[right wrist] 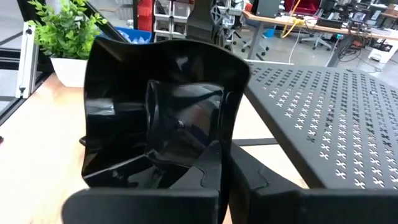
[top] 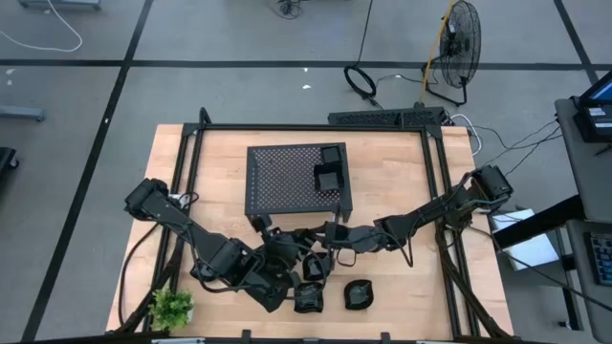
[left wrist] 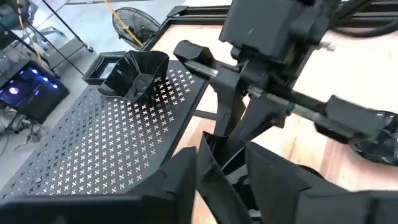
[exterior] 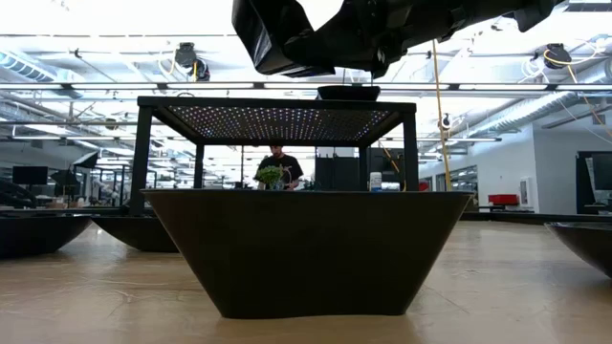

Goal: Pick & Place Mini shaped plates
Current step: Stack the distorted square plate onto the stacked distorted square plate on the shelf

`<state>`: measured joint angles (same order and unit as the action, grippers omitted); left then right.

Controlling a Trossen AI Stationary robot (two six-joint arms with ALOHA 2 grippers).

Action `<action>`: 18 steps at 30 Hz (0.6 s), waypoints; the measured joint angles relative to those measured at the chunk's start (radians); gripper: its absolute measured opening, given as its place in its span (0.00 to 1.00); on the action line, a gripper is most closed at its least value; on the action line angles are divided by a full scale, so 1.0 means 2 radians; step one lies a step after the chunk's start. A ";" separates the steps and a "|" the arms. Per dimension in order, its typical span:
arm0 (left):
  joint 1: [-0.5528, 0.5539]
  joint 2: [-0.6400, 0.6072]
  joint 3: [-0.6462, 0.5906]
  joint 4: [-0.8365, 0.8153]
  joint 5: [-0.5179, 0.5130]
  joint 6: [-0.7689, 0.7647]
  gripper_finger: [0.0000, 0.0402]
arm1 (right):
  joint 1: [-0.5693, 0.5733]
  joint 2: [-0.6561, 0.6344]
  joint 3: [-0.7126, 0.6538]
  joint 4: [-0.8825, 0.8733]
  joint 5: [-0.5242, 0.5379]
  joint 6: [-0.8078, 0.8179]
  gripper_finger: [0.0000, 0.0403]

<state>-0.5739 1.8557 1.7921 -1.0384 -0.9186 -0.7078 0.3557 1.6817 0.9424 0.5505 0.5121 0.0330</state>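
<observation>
My right gripper [right wrist: 225, 169] is shut on a glossy black square mini plate [right wrist: 161, 112], held in the air in front of the black perforated rack [top: 296, 177]. My left gripper [left wrist: 224, 186] is right beside it, near the table's front middle [top: 292, 256]. Its fingers stand apart on either side of that plate's thin edge [left wrist: 211, 171]; whether they touch it I cannot tell. Two mini plates [top: 329, 164] sit on the rack's right part. At least four more [top: 308, 298] [top: 358, 294] [top: 314, 268] rest on the table. My right gripper pinches the square plate's side wall [right wrist: 214, 152] between its two fingers. They reach in nearly level from the table's right. The plate is lifted clear and stands on edge, its hollow facing the wrist.
A small green plant [top: 172, 306] stands at the near left corner. Black frame rails [top: 440, 191] run along the table's sides and back. In the low view a big dark dish [exterior: 306, 248] fills the foreground, with others at left [exterior: 134, 229] and right [exterior: 583, 239].
</observation>
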 joint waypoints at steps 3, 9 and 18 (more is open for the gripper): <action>-0.002 0.000 0.016 -0.003 0.011 0.011 0.45 | 0.000 0.000 0.000 -0.001 0.000 -0.003 0.00; -0.027 0.000 0.059 -0.003 -0.001 0.040 0.58 | -0.022 -0.067 0.026 -0.109 -0.028 0.021 0.00; -0.089 -0.018 0.065 -0.055 -0.128 -0.006 0.61 | -0.172 -0.161 0.182 -0.492 -0.115 0.186 0.00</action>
<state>-0.7526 1.8202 1.9226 -1.1476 -1.1753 -0.7198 0.0121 1.3591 1.3061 -0.4332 0.2830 0.4050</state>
